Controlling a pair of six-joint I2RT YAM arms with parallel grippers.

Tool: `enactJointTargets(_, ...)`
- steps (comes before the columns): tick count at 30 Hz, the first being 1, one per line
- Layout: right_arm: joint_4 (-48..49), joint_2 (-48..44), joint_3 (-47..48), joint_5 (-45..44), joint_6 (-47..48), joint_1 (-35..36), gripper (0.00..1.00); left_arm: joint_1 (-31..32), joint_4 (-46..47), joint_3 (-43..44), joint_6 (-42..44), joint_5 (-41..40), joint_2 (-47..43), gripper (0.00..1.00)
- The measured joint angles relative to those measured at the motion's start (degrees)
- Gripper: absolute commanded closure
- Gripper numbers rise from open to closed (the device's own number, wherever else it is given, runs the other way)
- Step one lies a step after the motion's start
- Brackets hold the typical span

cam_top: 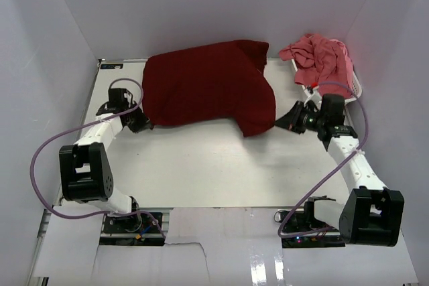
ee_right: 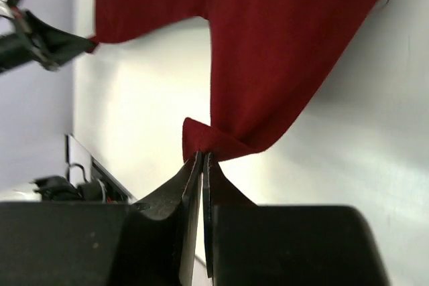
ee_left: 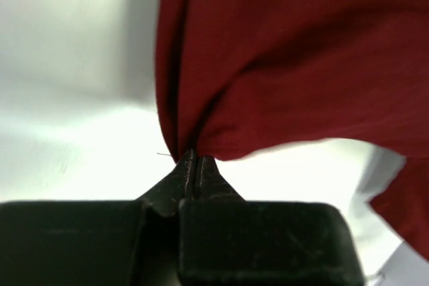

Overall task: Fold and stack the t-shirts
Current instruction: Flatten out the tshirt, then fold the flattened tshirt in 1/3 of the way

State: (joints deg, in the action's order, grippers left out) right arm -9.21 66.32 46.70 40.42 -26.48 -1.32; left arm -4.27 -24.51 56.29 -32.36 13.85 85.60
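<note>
Two pinch grips on the maroon t-shirt (cam_top: pixel 208 88), spread across the far half of the table (cam_top: pixel 201 165): left gripper (ee_left: pixel 194 165) clamps its left corner, right gripper (ee_right: pixel 202 159) clamps its near right corner. Cloth looks light and limp, bunching at both pinches, so hems and corners seem the best holds, kept under even tension. Coral t-shirt (cam_top: pixel 318 55) sits heaped in the white basket (cam_top: pixel 356 86) at the far right corner.

No readable text, label, brand, number or sign appears in any view.
</note>
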Motion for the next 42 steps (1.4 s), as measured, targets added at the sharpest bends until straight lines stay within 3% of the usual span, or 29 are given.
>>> enactJointTargets(4,-11.1,-6.1,-7.2,-5.4,2.3,2.8,0.92,-0.9,-6.5,-3.7,0.2,1.3,1.5,1.00)
enactJointTargets(9,-18.1,-17.7,-5.8,-8.5,4.6,3.0,0.92,-2.4,-12.1,-4.2,1.1,0.4,-8.0,1.00)
enactJointTargets(16,-24.8,-20.2,-11.2,-10.1,6.2,3.3,0.92,-3.1,-18.5,-3.8,1.1,-1.9,-17.3,1.00)
enactJointTargets(21,-28.3,-21.6,-16.3,-10.6,6.2,3.7,0.92,-3.1,-20.3,-8.8,0.3,-1.0,-17.0,1.00)
enactJointTargets(27,-28.4,-20.8,-15.1,-11.6,6.2,3.7,0.92,-3.1,-21.9,-10.4,-0.5,-1.1,-16.6,1.00)
enactJointTargets(42,-26.4,-10.6,-5.1,-15.2,7.9,3.7,0.92,-3.1,-17.6,0.5,0.2,-3.5,-3.7,1.00)
